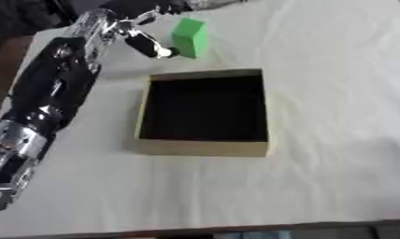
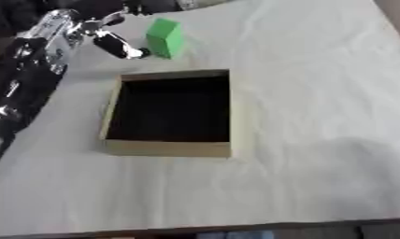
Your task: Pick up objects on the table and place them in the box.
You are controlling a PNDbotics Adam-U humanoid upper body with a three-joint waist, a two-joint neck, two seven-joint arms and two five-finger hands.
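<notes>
— White cloth [image 1: 334, 93] covers the table; where's the box?

— Open cardboard box [image 1: 205, 148] mid-table, dark inside. Green block [image 1: 189, 37] stands beyond its far left corner.

— Left hand?

— Left hand [image 1: 146, 42] beside the block, a fingertip touching its near side. Whether it grips, cannot tell.

I see one green block [image 1: 189, 37], a plain solid-coloured cuboid, standing on the white-covered desk [image 1: 334, 93] at the far side, slightly turned so two faces show. It sits just beyond the far left corner of the box [image 1: 205, 148], apart from it. The box is a shallow, rectangular, tan cardboard tray with an open top and a dark interior; I make out nothing inside. It lies flat near the desk's middle.
</notes>
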